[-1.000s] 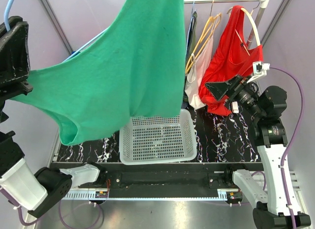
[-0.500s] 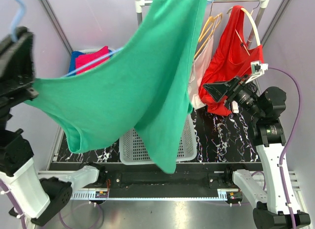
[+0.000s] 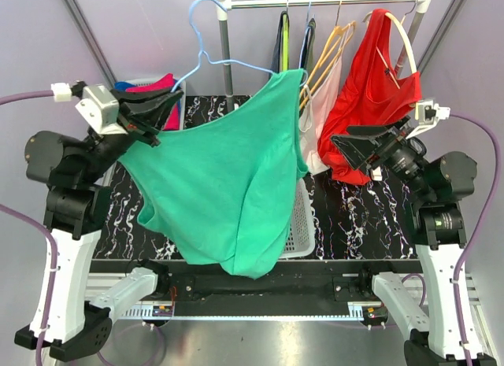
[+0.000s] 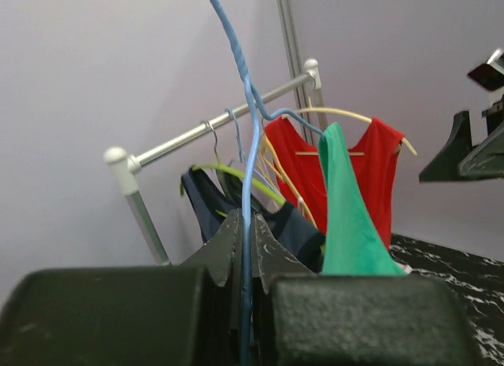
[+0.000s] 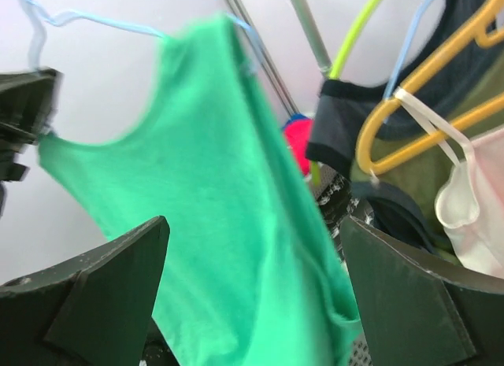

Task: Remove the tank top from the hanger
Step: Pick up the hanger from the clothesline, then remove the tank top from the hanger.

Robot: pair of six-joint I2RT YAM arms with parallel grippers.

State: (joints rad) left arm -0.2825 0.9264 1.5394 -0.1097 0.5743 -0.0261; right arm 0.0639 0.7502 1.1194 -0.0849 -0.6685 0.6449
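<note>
Now left gripper (image 4: 248, 224) pinches the hanger (image 4: 251, 146); open right gripper (image 3: 345, 146) should next grab the tank top (image 3: 220, 185) ahead.

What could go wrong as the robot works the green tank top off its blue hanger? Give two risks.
1. The left end effector pinches only the thin blue hanger wire, so the hanger may twist or slip when the green tank top is pulled.
2. The open right end effector appears close to the hanging red tank top and might snag that instead.
</note>
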